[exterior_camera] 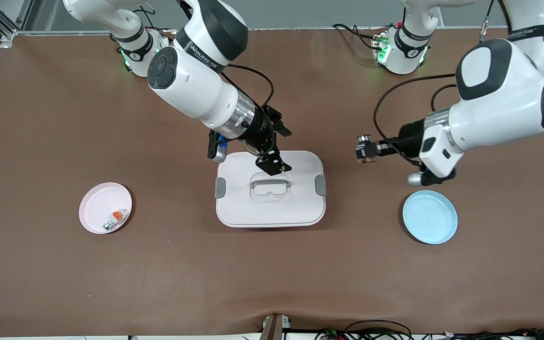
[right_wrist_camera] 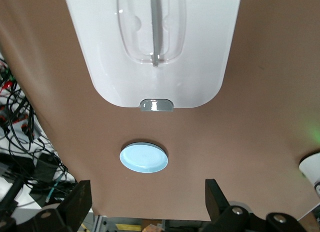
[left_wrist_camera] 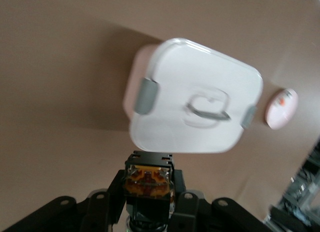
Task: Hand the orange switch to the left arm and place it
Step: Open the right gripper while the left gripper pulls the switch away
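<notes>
The orange switch (exterior_camera: 365, 150) is a tiny black part with an orange face, held in my left gripper (exterior_camera: 369, 151). The gripper is up in the air over the bare table between the box and the blue plate, pointing toward the box. In the left wrist view the switch (left_wrist_camera: 148, 178) sits between the shut jaws of the left gripper (left_wrist_camera: 149, 189). The white box (exterior_camera: 270, 198) lies mid-table, lid on, and also shows in the left wrist view (left_wrist_camera: 200, 66) and the right wrist view (right_wrist_camera: 200, 51). My right gripper (exterior_camera: 276, 147) hangs open and empty over the box's edge nearest the robots; it also shows in the right wrist view (right_wrist_camera: 147, 204).
A light blue plate (exterior_camera: 430, 216) lies toward the left arm's end, also in the right wrist view (right_wrist_camera: 143, 157). A pink plate (exterior_camera: 97, 208) toward the right arm's end holds a small white-grey piece with an orange tab (exterior_camera: 115, 218); the plate also shows in the left wrist view (left_wrist_camera: 281, 108).
</notes>
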{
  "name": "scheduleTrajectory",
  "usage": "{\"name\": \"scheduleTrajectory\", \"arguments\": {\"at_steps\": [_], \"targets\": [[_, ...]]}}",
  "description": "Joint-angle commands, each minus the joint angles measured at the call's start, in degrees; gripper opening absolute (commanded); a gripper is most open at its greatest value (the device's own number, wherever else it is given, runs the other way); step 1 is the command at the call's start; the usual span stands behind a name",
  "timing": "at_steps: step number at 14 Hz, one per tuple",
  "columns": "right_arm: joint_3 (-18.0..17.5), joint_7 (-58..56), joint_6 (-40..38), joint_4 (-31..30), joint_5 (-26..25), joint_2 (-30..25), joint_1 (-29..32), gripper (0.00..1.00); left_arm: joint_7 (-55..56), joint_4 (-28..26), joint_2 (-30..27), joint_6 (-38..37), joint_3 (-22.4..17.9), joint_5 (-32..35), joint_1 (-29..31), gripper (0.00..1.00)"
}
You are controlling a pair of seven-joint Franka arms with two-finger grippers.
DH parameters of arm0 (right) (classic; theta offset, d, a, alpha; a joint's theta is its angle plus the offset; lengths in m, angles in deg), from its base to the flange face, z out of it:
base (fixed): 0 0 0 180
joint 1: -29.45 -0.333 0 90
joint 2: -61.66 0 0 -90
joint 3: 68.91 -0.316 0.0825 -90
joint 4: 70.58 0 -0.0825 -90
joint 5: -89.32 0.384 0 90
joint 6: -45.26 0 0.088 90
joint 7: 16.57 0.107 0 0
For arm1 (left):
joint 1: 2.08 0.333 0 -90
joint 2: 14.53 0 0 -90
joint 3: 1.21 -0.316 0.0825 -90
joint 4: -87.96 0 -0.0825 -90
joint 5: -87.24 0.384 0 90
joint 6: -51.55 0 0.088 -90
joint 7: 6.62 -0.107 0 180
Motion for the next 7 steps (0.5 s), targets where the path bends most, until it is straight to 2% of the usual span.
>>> {"name": "scheduleTrajectory", "arguments": {"at_steps": [1, 4, 7], "targets": [[0.0, -11.1, -1.0, -0.8, -1.1, 0.4, 0.7, 1.0, 8.7, -0.4, -0.3, -0.8, 0.0, 7.5, 1.5, 0.0], [0.2, -21.5, -1.7, -3.2, -5.0, 0.4, 1.8, 1.0, 17.4, -0.4, 1.9, -0.7, -0.1, 17.0, 3.7, 0.0], [0.3, -32.6, -7.9, -3.7, -8.8, 0.3, 4.1, 1.0, 23.5, -0.2, 3.9, -0.1, -0.4, 18.4, 7.4, 0.0]]}}
